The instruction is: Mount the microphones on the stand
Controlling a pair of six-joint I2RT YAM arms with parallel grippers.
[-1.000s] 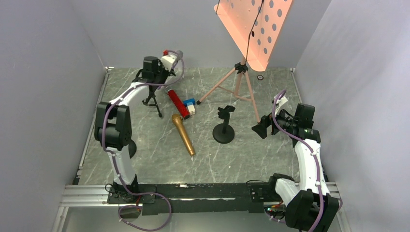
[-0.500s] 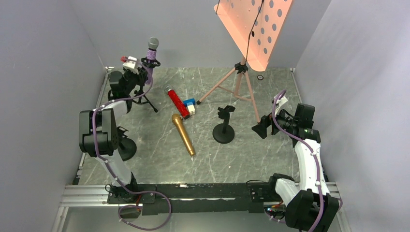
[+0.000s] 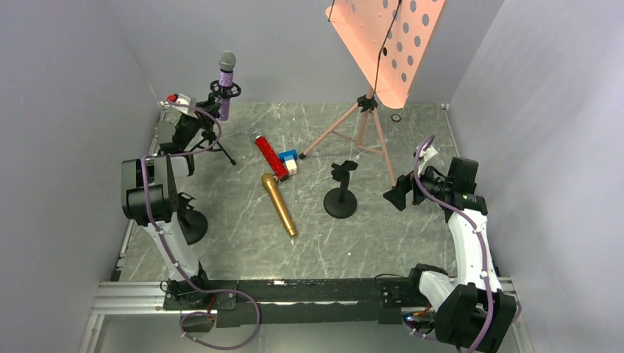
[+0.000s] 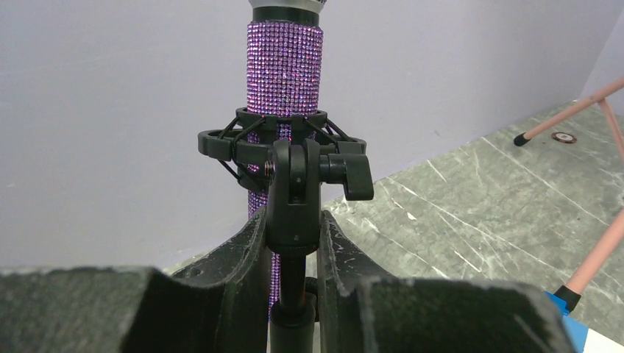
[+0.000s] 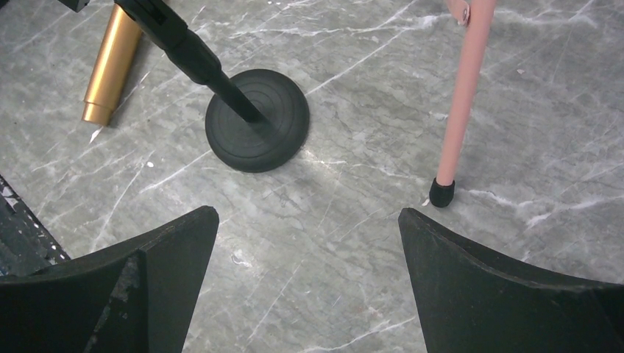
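Two arms bolted at near table (image 3: 331, 246) edge. Open marble between them, walls close on left, right and back. Right arm bent up along right wall. Right claw (image 5: 309, 243) spread wide, hovering over bare table, holding nothing. Round stand (image 5: 256, 121) ahead-left of it, music-stand leg (image 5: 462, 95) ahead-right, both apart from the fingers. Mid-table: gold mic (image 3: 280, 206) lying flat, well apart from both claws. Beyond it red mic (image 3: 269, 156) flat, blue-white block (image 3: 289, 160) touching or just beside its near end, can't tell which. Left arm stretched along left wall toward far-left corner, left claw (image 4: 293, 228) pinching tripod stand (image 4: 293, 184) at its swivel joint. Purple mic (image 4: 284, 66) upright in the stand's clip (image 4: 283, 140), just above the claw, head up, near back wall.
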